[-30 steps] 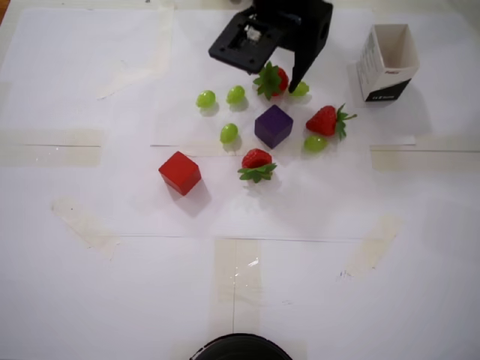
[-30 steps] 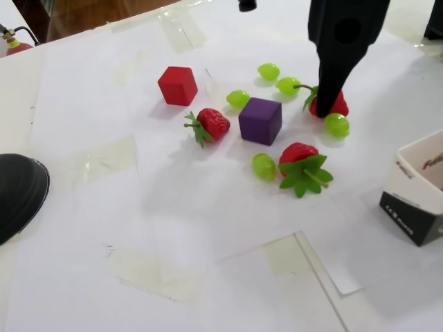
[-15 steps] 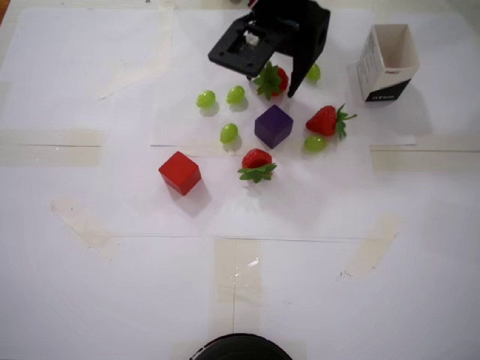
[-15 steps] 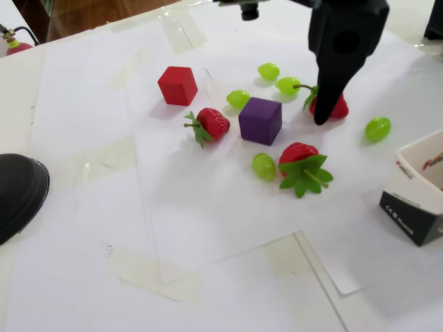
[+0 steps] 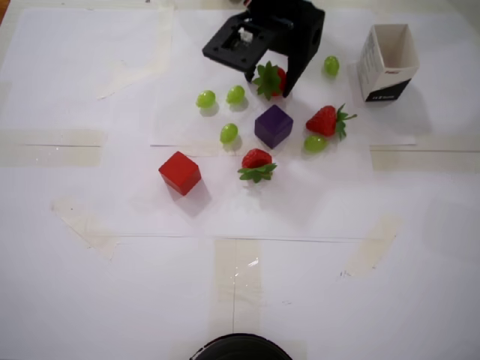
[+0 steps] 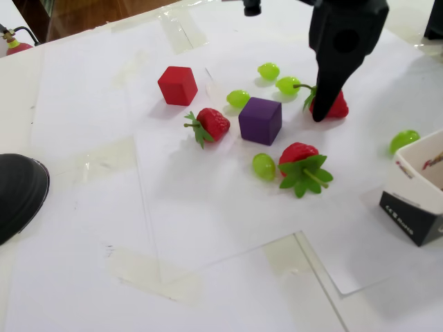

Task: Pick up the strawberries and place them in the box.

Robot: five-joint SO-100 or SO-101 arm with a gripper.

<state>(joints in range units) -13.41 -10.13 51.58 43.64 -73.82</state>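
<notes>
black end effector straddles strawberry, half-hiding it | grip contact unclear | box cut off

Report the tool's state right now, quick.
Tool: down around a strawberry on the table, fingers on either side of it; whether it has closed on the berry cannot be told.

overhead view looks straight down on whole table; fixed view closer, low and oblique; both share purple cube.
</notes>
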